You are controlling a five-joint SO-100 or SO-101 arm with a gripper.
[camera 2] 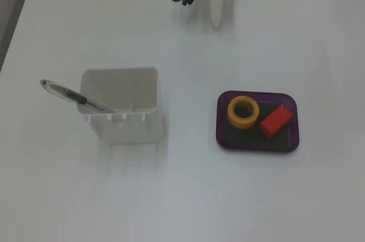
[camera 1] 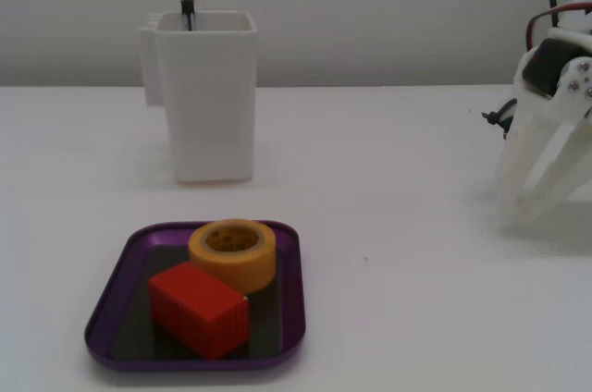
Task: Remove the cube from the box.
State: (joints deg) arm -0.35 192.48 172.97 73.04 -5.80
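Inside purple round-cornered box (camera 1: 104, 313), ribbed red cube (camera 1: 201, 309), touching tape roll (camera 1: 233, 253)

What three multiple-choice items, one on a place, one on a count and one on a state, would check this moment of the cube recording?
1. Where is the cube?
A. inside the box, beside the yellow tape roll
B. inside the white container
C. on the bare table

2. How many things lie in the box?
A. one
B. two
C. three

3. What is the gripper doing?
A. lifting the cube
B. gripping the tape roll
C. standing well away from the box, holding nothing

Answers:
1. A: both fixed views show the red block on the tray's dark floor next to the roll.
2. B: only cube and roll lie there.
3. C: it sits at the table's far edge, and the cube lies untouched.
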